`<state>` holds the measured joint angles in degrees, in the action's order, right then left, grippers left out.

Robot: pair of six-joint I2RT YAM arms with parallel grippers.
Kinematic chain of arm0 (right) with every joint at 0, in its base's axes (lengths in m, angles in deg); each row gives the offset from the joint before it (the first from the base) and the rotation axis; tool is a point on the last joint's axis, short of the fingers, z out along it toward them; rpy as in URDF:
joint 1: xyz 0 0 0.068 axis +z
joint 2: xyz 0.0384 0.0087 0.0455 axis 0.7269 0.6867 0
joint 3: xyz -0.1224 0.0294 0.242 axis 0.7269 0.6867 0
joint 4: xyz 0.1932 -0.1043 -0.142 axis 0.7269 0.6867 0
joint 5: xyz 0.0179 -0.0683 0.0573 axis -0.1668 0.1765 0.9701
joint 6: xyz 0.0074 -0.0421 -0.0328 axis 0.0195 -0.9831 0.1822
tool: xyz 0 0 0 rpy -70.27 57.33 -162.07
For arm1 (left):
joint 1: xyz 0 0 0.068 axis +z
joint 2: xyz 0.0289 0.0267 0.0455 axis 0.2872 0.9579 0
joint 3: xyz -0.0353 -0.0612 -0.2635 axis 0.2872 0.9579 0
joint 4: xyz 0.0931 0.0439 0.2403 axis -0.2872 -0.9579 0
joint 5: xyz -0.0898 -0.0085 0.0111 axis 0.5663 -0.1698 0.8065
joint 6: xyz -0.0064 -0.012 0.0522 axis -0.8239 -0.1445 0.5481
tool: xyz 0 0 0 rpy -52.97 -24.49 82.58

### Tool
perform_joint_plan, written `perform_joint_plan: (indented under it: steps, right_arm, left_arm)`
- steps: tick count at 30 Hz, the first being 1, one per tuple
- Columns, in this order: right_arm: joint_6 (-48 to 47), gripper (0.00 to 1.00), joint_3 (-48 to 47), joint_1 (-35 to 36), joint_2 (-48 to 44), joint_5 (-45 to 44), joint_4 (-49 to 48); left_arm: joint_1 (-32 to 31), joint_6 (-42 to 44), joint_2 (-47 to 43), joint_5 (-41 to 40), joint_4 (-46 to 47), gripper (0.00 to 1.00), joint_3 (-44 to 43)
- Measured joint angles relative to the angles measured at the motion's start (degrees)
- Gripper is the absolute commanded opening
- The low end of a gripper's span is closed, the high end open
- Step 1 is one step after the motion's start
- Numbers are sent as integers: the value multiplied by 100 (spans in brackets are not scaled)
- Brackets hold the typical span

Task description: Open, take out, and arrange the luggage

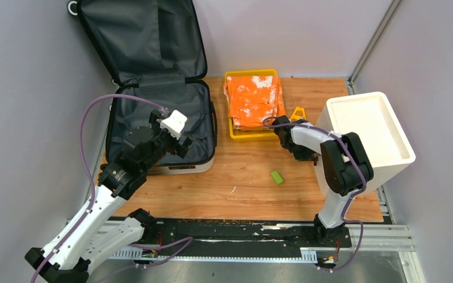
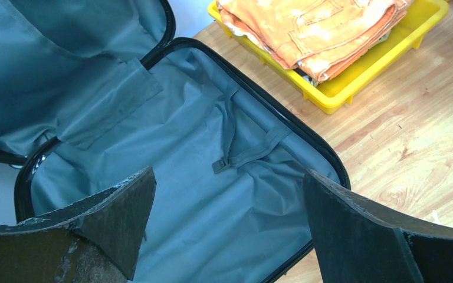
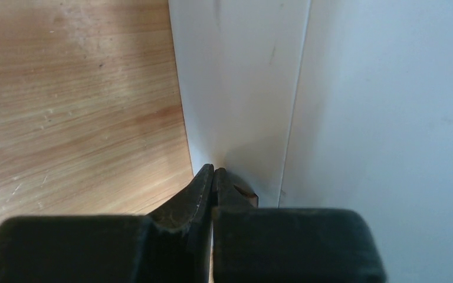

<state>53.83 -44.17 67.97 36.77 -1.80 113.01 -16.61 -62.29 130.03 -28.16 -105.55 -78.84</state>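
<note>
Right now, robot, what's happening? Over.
Left jaws open above the luggage. Luggage open, only lining showing. Right jaws shut by white box. Nothing in the way.

No legible text, labels or numbers in any view, luggage (image 1: 147,53) showing plain lining only, white blotches on orange cloth (image 1: 252,100) not lettering

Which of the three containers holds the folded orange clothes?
The yellow tray; the open suitcase shows only grey lining, the white foam box only white.
</note>
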Motion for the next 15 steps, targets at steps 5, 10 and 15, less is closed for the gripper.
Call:
perform_joint_plan:
  steps: [5,10,15]
  right_arm:
    - [55,0,0,-72,0,-33,-39]
    - [61,0,0,-72,-2,-35,-42]
    - [15,5,-76,11,-107,275,33]
  left_arm:
    - [0,-2,0,2,0,100,0]
    - [0,-22,4,22,0,100,0]
    - [0,-57,57,24,0,100,0]
